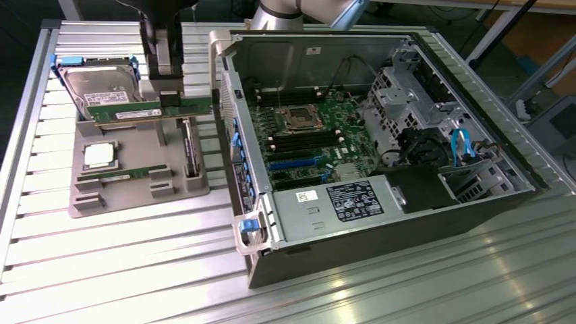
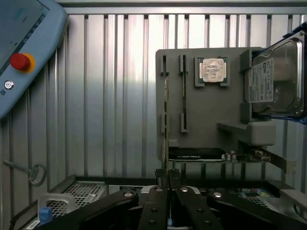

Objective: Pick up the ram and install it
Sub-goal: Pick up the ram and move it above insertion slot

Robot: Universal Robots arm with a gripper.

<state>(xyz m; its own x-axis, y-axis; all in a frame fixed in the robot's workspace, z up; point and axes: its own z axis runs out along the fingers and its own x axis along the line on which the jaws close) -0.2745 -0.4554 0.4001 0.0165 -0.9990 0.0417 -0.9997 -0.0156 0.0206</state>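
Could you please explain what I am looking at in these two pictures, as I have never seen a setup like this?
This is a robot arm with a gripper, a small clamp, at its end. One picture comes from a camera that stands off the arm and looks down on the metal table. The other comes from a camera on the arm's wrist, looking out past the gripper. On the table lies an open computer case with its motherboard exposed. Beside it, on the exterior view's left, is a grey tray holding a hard drive and a square silver processor chip. The gripper is shut on the ram, a long thin green stick, and holds it level above the tray. The ram is not yet in the case.
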